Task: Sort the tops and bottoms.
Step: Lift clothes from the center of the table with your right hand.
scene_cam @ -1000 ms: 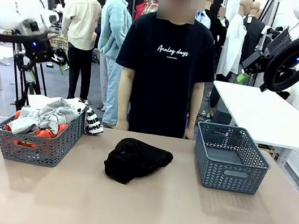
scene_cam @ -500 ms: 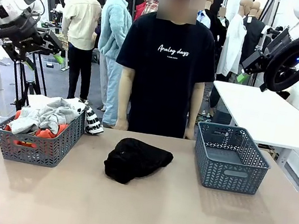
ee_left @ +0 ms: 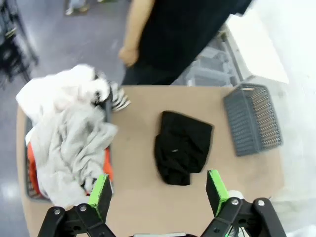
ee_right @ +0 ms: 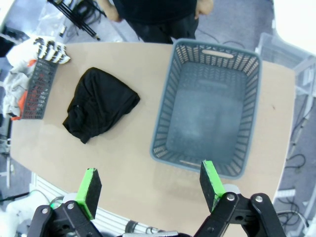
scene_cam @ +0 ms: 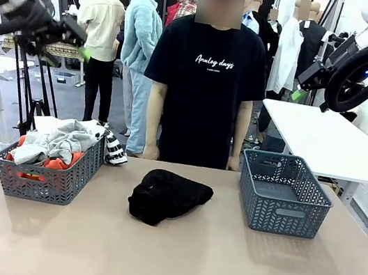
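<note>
The tops [scene_cam: 57, 144] lie heaped in the grey basket [scene_cam: 41, 188] at the table's left: a light grey shirt [ee_left: 69, 148], a white one [ee_left: 57, 91] and an orange one [ee_left: 107, 165]. The bottoms [scene_cam: 167, 196], a crumpled plain black garment, lie on the table's middle, also seen from the wrists [ee_left: 180, 145] [ee_right: 98, 103]. My left gripper [scene_cam: 80, 46] hangs high above the left basket, open and holding nothing [ee_left: 158, 195]. High at the right, my right gripper [scene_cam: 304, 87] is open too, above the table's near edge [ee_right: 150, 185].
An empty grey basket [scene_cam: 283, 196] stands at the table's right [ee_right: 212, 103]. A person in a black printed tee [scene_cam: 204, 77] stands at the far edge, hands down by the table. A striped cloth [scene_cam: 115, 148] hangs over the left basket's far corner.
My left arm has lifted and swung its gripper higher, away from the left basket. The right arm, the garments and the baskets have not moved.
</note>
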{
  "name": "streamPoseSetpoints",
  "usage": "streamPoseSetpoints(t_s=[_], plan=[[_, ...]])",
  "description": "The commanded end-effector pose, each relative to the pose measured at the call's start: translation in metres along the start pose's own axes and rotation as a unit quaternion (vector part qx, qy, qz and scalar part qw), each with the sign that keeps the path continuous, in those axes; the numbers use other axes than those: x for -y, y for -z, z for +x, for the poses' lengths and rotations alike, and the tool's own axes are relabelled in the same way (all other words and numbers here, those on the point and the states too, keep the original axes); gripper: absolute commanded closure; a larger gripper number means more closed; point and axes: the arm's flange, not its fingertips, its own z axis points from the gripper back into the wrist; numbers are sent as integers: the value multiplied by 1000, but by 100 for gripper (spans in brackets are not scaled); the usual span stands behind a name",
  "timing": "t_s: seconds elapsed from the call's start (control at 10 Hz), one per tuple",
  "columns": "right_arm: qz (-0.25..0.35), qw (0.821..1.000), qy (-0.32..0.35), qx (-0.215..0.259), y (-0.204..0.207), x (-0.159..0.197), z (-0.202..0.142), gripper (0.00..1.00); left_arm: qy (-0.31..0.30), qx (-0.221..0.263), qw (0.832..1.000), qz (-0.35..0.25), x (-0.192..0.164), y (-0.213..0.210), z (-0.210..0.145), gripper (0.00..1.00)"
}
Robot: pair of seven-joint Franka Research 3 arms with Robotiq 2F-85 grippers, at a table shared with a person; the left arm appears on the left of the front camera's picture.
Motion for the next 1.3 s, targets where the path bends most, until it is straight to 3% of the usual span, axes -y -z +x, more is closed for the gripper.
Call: streamPoseSetpoints(t_s=[0.0, 0.3, 0.5, 0.7, 0.8, 1.0, 1.1, 1.2], plan=[[-10, 1000, 6, -9, -1, -2, 2, 0, 50, 47, 994, -89, -5, -37, -26, 0], [-10, 1000, 6, -9, -1, -2, 2, 0, 82, 11, 994, -67, -6, -25, -24, 0], [-10, 1000, 6, -9, -1, -2, 2, 0, 146, -33, 987, -52, -1, -17, -25, 0], [-10, 1000, 6, -9, -1, -2, 2, 0, 141, -18, 988, -59, -3, -20, -27, 0], [-10, 1000, 6, -9, -1, -2, 2, 0, 139, -34, 989, -37, -8, -17, -25, 0], [-10, 1000, 6, -9, -1, -2, 2, 0, 127, -24, 990, -57, -1, -10, -31, 0], [0, 1000, 0, 0, 0, 0, 0, 0, 127, -24, 990, -57, -1, -10, -31, 0], [0, 999, -14, 42, -21, -12, 3, 0, 127, -24, 990, -57, -1, -10, -31, 0]])
